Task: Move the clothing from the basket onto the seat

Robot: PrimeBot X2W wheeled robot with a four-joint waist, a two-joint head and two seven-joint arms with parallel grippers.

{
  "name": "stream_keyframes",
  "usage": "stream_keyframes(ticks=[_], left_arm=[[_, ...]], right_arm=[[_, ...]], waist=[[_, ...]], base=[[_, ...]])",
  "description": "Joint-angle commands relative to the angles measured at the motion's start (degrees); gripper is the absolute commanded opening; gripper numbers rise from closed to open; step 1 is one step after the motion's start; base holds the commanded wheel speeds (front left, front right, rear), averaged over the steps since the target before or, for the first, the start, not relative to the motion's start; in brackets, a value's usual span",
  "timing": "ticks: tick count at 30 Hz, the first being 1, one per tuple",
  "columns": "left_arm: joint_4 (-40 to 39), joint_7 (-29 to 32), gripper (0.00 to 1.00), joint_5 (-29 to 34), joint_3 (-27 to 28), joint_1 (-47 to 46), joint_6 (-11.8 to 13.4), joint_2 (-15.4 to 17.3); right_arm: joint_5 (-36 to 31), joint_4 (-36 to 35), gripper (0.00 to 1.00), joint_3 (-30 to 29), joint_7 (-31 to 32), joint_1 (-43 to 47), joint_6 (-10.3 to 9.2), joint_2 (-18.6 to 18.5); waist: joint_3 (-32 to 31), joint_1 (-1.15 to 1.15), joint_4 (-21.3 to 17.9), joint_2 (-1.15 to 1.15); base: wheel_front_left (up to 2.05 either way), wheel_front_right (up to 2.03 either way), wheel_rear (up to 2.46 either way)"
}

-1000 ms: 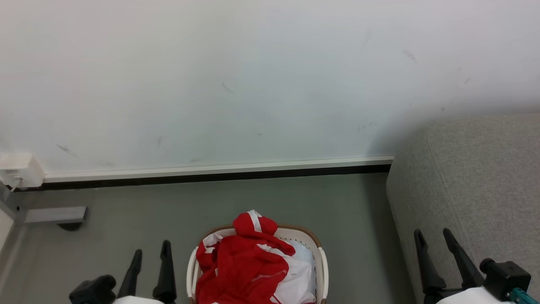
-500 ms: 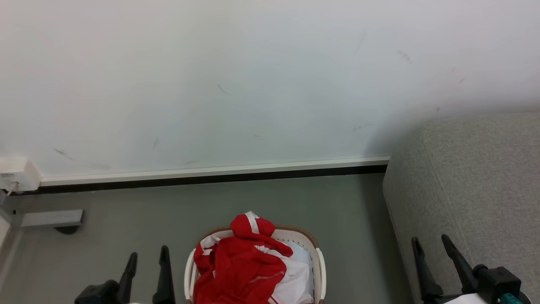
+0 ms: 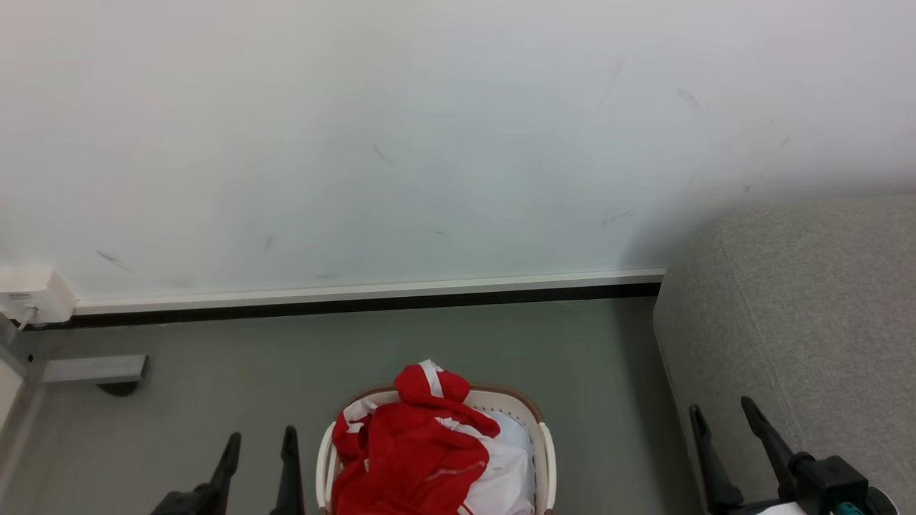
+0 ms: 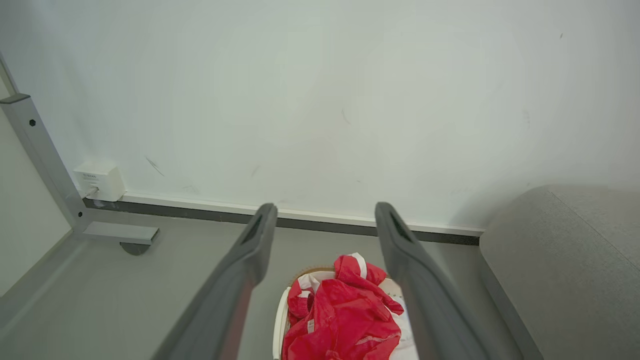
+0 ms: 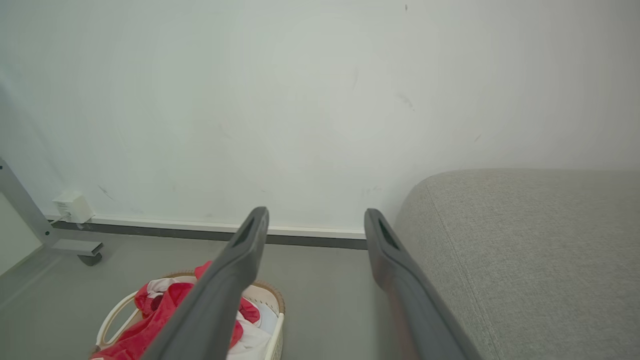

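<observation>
Red clothing (image 3: pixel 411 450) with white bands is heaped in the cream-white basket (image 3: pixel 547 458) on the floor at the bottom middle of the head view. The same clothing (image 4: pixel 345 315) and clothing (image 5: pixel 160 315) shows in each wrist view, with the basket (image 5: pixel 272 292) rim beside it. The grey seat (image 3: pixel 816 322) stands to the right, seat (image 5: pixel 525 260) close by my right arm. My left gripper (image 3: pixel 259 440) is open left of the basket, holding nothing. My right gripper (image 3: pixel 720 411) is open in front of the seat's side, also holding nothing.
A white wall with a skirting strip (image 3: pixel 358 293) runs across behind the basket. A grey metal frame foot (image 3: pixel 89 368) and a white socket box (image 3: pixel 28 297) sit at the far left. Grey floor (image 3: pixel 501 343) lies between basket and wall.
Both grippers have sunk toward the bottom edge of the head view. The view itself has shifted slightly. The clothing and basket lie as before.
</observation>
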Motion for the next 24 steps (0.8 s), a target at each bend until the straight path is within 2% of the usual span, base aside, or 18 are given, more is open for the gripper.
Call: stream_keyframes(ticks=[1, 16, 24], left_arm=[[0.08, -0.66, 1.0, 1.49, -0.02, 0.53, -0.02, 0.48], [0.5, -2.09, 1.0, 5.66, -0.53, 1.26, -0.07, 0.5], [0.9, -1.99, 1.0, 4.59, -0.59, 1.21, -0.61, 0.49]], right_arm=[[-1.28, -0.09, 1.0, 0.12, -0.62, -0.1, -0.1, -0.05], [-4.11, 1.29, 1.0, 0.31, -2.18, 0.33, -0.12, 0.24], [-3.95, 1.32, 1.0, 0.58, -2.06, -0.28, -0.12, 0.03]], waist=[[0.04, 0.0, 0.17, 0.0], [0.21, 0.0, 0.43, 0.0], [0.65, 0.0, -0.18, 0.0]], base=[[0.0, 0.0, 0.0], [0.0, 0.0, 0.0], [0.0, 0.0, 0.0]])
